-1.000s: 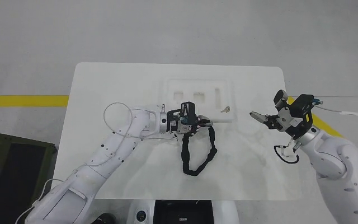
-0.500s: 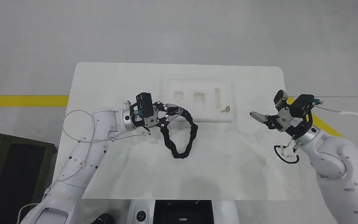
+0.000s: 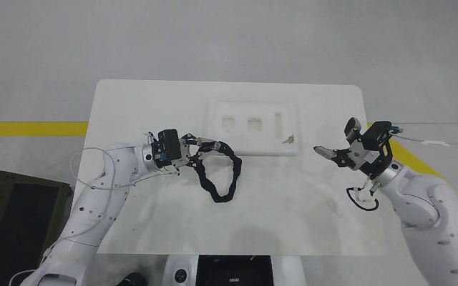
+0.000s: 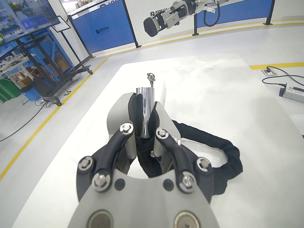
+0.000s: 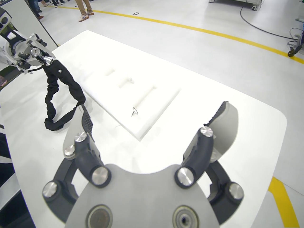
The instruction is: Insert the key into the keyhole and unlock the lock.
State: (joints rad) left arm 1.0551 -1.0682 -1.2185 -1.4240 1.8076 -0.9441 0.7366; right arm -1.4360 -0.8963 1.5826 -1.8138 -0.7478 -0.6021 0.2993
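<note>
White desk, rectangular, rounded corners, plain matte top; also seen from the wrist cams. Flat white foam tray lies directly on it, toward the far edge, a bit right of centre, long side parallel to that edge. Tray has three recesses in a row: two small squarish ones and one narrow slot. Chain lock in a black sleeve, in front of the tray's left part: only the low end of its loop rests on the desk, the upper end is raised off it.
</note>
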